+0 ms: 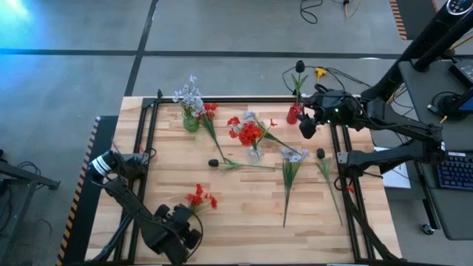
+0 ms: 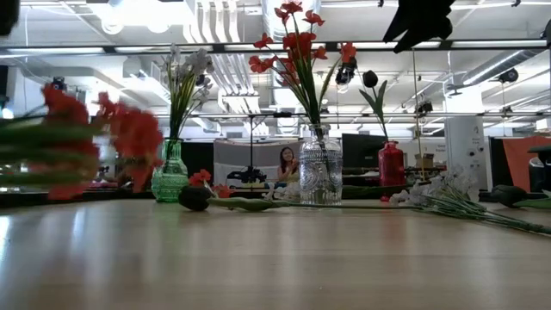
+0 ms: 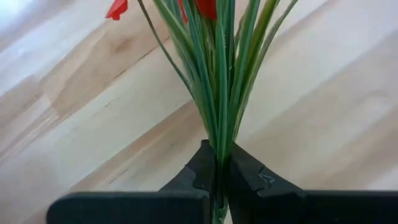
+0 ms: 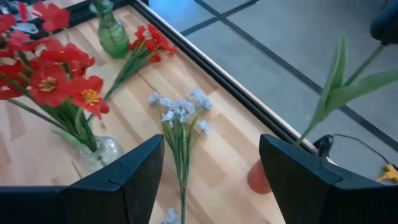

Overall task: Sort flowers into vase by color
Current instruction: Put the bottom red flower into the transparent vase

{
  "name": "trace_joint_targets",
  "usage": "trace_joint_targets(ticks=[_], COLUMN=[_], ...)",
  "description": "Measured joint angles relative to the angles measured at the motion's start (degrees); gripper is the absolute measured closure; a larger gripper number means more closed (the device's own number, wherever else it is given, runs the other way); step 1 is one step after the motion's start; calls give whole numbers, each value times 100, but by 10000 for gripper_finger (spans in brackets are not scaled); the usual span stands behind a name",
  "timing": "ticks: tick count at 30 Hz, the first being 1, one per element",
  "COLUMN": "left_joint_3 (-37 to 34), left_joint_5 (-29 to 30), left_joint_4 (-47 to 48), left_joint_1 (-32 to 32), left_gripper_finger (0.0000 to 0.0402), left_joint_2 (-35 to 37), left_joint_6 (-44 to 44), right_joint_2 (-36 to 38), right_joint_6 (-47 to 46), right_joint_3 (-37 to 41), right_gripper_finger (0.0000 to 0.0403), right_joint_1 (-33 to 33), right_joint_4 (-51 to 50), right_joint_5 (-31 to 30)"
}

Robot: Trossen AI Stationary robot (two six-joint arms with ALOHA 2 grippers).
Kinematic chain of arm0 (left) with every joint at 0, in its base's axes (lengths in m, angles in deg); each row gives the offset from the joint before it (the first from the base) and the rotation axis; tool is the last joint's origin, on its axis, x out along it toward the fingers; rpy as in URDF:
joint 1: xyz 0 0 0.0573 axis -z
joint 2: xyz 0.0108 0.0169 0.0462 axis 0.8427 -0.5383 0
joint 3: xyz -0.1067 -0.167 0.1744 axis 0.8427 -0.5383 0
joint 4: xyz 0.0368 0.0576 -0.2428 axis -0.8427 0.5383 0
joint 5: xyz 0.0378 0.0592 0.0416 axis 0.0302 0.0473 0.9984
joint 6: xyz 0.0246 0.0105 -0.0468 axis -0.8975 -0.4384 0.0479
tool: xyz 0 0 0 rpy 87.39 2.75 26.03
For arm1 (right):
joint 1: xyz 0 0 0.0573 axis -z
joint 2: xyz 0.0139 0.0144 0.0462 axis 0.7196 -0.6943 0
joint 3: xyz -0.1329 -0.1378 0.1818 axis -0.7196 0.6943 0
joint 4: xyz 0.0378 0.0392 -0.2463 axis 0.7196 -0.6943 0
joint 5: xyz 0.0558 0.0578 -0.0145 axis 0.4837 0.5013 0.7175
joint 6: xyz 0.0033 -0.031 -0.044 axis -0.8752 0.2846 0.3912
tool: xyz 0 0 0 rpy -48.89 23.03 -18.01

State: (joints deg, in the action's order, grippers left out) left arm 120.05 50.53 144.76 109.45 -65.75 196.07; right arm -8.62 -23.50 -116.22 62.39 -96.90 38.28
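Note:
A red flower spray [image 1: 201, 198] is near the table's front left, with my left gripper [image 1: 189, 216] shut on its green stems. The low view shows that spray [image 2: 112, 129] raised above the tabletop. A green vase [image 1: 191, 122] holds pale flowers. A clear vase [image 1: 255, 154] holds red ones. A red vase [image 1: 294, 114] holds a dark bloom. Lying on the wood are a red spray [image 1: 210, 115], two pale sprays [image 1: 293, 156] and two dark-headed stems [image 1: 214, 162] [image 1: 320, 154]. My right gripper [image 1: 307, 124] hovers open beside the red vase, holding nothing. My left gripper pinches the red spray's bundle of thin green stems [image 3: 219, 140] between its two fingers [image 3: 202, 168], below the blossoms. The fingers lie across the stems, which run on past the fingertips toward the red blooms [image 3: 205, 6]. The spray's blossom end is held off the wood.
A black metal frame [image 1: 151, 125] runs along the table's left, far and right sides. The right wrist view looks down on a pale spray [image 4: 180, 112], the clear vase [image 4: 102, 149] and the red vase [image 4: 258, 177]. Bare wood lies at the front middle [image 1: 244, 222].

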Motion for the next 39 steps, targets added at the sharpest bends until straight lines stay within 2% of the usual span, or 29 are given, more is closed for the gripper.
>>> trace_joint_targets(ticks=[4,9,16,22,34,39], left_joint_3=[203,343,568,779,1008,1026], left_joint_5=[732,1377,2548,3809,5368,5515], left_joint_4=[31,34,-80,-64,-96,-95], left_joint_1=[174,232,219,230,134,15], left_gripper_finger=[400,400,400,400,401,401], left_joint_2=[31,31,33,35,37,37], left_joint_6=[-79,-365,-1348,-2169,-3559,-3777], right_joint_2=[0,0,7,79,111,116], right_joint_6=[63,176,229,251,281,283], right_joint_3=[0,-2,23,125,286,289], right_gripper_finger=[152,154,144,144,140,144], right_joint_1=[-139,-337,-775,-1296,-2460,-2767], right_joint_4=[163,300,385,615,1139,1292], right_joint_5=[1,3,19,19,1,-1])
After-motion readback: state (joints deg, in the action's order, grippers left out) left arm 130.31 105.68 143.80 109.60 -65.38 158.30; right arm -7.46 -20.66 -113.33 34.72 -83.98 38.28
